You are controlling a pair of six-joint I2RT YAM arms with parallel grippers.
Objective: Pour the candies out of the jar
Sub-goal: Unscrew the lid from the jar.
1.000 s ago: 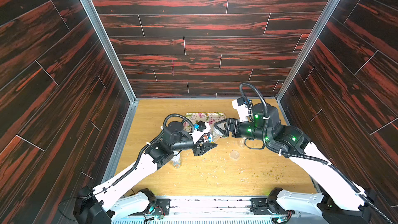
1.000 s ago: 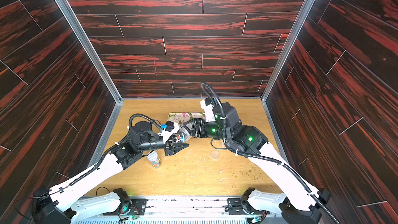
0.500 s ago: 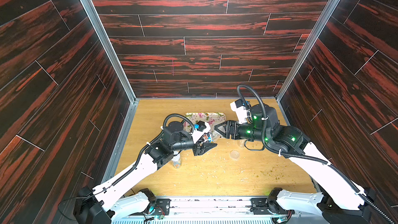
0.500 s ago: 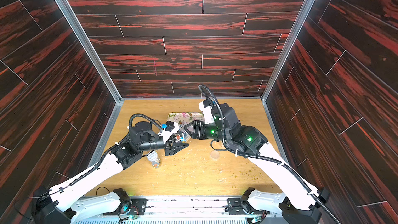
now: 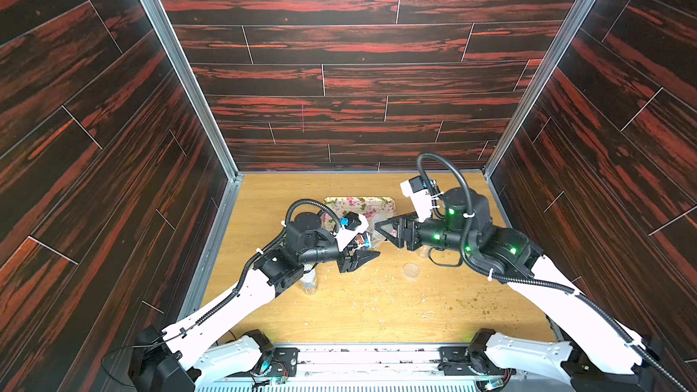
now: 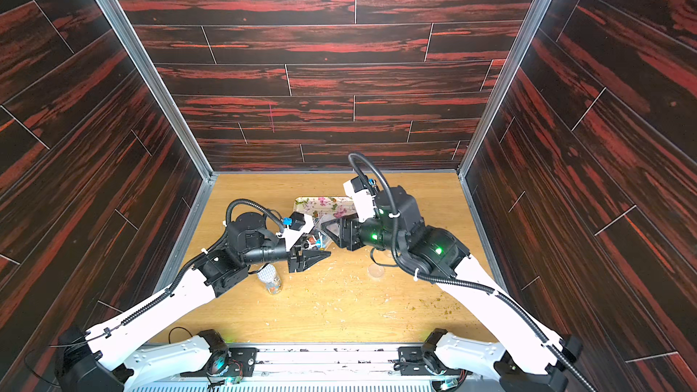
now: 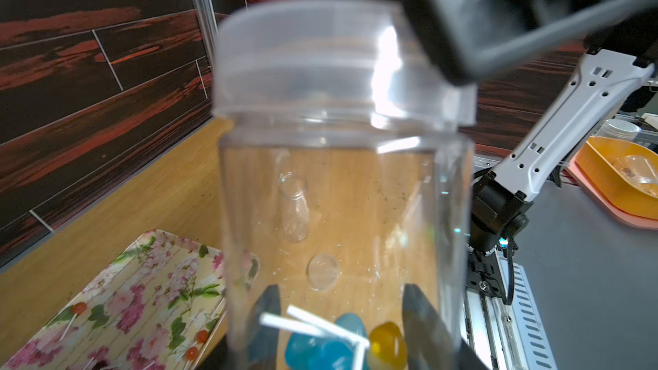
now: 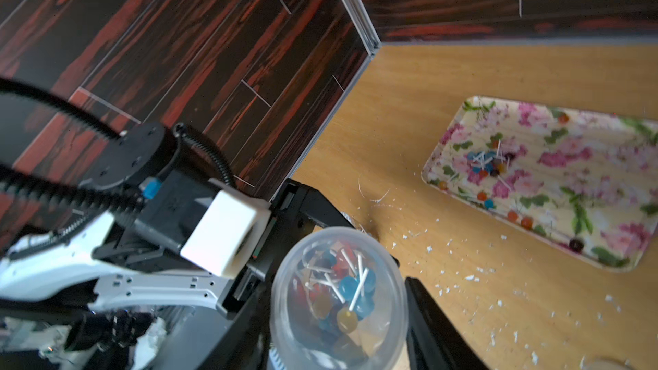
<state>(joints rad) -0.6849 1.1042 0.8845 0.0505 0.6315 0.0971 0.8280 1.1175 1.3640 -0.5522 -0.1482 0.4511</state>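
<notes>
Left of centre in both top views, a small bottle (image 5: pixel 309 285) (image 6: pixel 272 281) with coloured bits inside stands on the table (image 5: pixel 358 314), partly under the left arm.

At centre, the left claw (image 7: pixel 341 300) is clamped on the lower body of the jar (image 7: pixel 338 190), one finger on each side. The jar is clear and held off the table, tilted, with its capped end toward the right arm. The candies (image 7: pixel 331 347), blue and orange balls on thin white sticks, lie heaped at the end by the left claw.

Above the jar in both top views, the flowered tray (image 5: pixel 358 199) (image 6: pixel 301 201) lies flat on the table. A few more candies are scattered on it, with a small cluster (image 8: pixel 487 163) near one corner.

The lid (image 7: pixel 320 65) is on the jar.

Right of centre, the right claw (image 8: pixel 338 315) stands about half open, its fingers against opposite sides of the lid. In the right wrist view the candies show through the lid, end on.

Lower right of the jar in a top view, a clear round disc (image 5: pixel 410 270) lies flat on the table, apart from both arms. Pale crumbs (image 5: pixel 362 288) are strewn across the middle of the table. Greenish flecks (image 5: pixel 484 301) lie further right.
</notes>
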